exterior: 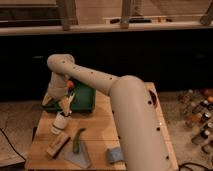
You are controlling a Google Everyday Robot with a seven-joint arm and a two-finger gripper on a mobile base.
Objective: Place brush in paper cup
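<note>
The white paper cup (59, 123) lies on its side on the left part of the wooden table (102, 131). The pale tan-yellow finger of my open gripper is above the cup. My gripper (62, 101) hangs straight over the cup at the end of the arm, which reaches in from the lower right.
A dark green tray (83, 98) lies behind the cup. A flat wooden block (56, 145), a curved green vegetable (77, 140), a grey cloth (78, 156) and a blue-grey piece (114, 154) lie near the front edge. Bottles (199, 116) stand at the right.
</note>
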